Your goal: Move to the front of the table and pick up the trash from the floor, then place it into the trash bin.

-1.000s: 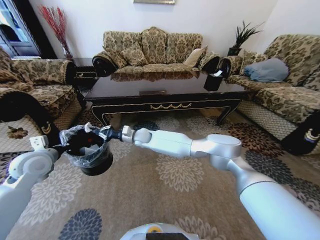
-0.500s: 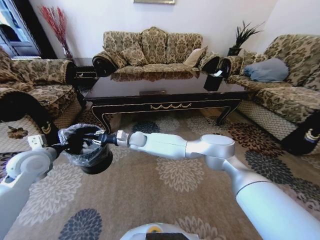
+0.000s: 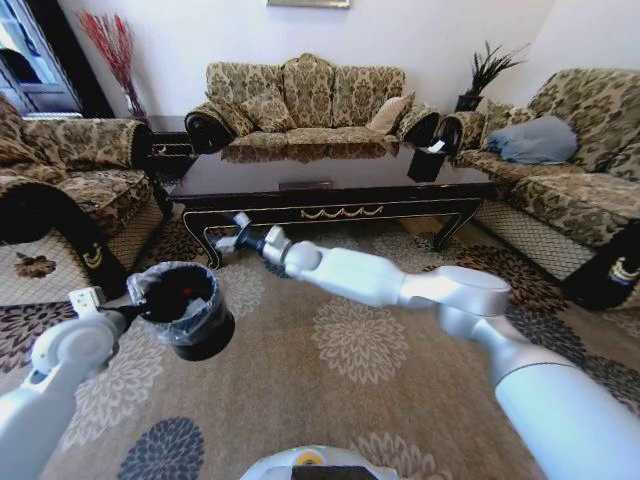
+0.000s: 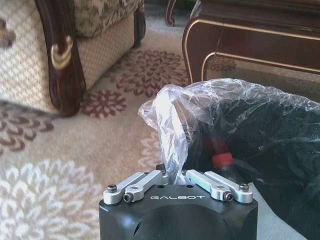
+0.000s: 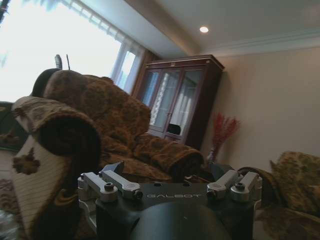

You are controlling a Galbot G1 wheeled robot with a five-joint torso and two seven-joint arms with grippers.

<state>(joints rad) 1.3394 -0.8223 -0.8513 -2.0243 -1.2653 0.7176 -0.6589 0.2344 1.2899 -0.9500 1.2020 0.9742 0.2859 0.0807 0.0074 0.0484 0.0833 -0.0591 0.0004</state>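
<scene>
The left gripper was pinched tight on the crinkly clear plastic bag that lined the small round black trash bin. It held the bin up above the beige flower-patterned carpet floor, at about eight o'clock in the head view. Inside the bin lay a clear plastic bottle with a red cap. The red cap showed as a small red dot through the bin's mouth in the head view too. The right gripper was up in the air at about nine o'clock from the middle of the head view, past the bin and apart from it. It was close in front of the long low dark shiny wooden table, near the table's curved leg. Its fingers were spread wide, and there was nothing between them. The right arm reached across the carpet from the lower right. The table stood at twelve o'clock, with a flower-patterned sofa behind it. A small black holder sat on the table's far right end.
</scene>
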